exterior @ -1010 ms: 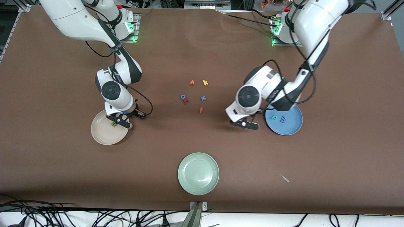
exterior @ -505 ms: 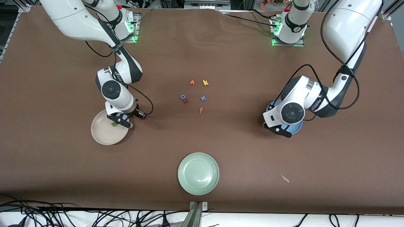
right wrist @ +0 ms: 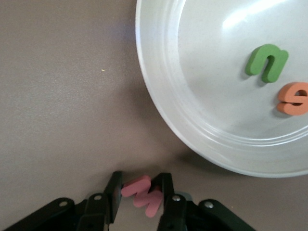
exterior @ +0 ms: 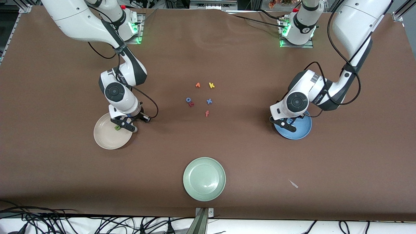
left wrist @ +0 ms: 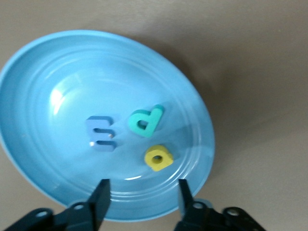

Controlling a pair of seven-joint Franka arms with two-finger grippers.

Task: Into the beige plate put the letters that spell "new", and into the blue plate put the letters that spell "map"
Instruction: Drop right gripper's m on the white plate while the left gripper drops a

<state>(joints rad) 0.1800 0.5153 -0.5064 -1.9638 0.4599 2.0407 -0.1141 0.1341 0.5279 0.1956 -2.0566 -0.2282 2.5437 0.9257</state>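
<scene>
The blue plate (exterior: 300,130) (left wrist: 57,62) holds a blue "m" (left wrist: 101,133), a teal "p" (left wrist: 146,121) and a yellow "a" (left wrist: 158,157). My left gripper (exterior: 286,123) (left wrist: 143,185) hangs open over the plate's rim, nothing between its fingers. The beige plate (exterior: 105,136) (right wrist: 216,96) holds a green "n" (exterior: 117,127) (right wrist: 267,62) and an orange "e" (right wrist: 293,98). My right gripper (exterior: 125,125) (right wrist: 141,178) is shut on the salmon-pink "w" (right wrist: 144,193), low over the brown table just outside the beige plate's rim.
A pale green plate (exterior: 204,178) sits near the table's front edge. Loose letters lie mid-table: an orange "v"-like one (exterior: 197,85), a yellow "k" (exterior: 211,85), a blue ring (exterior: 188,99), a blue "x" (exterior: 209,101), an orange-red "f" (exterior: 207,113). A pale scrap (exterior: 293,184) lies nearby.
The left arm swung from the table beside the blue plate to over it and its gripper opened; the yellow "a" now lies in the plate. The right gripper's fingers closed on the "w".
</scene>
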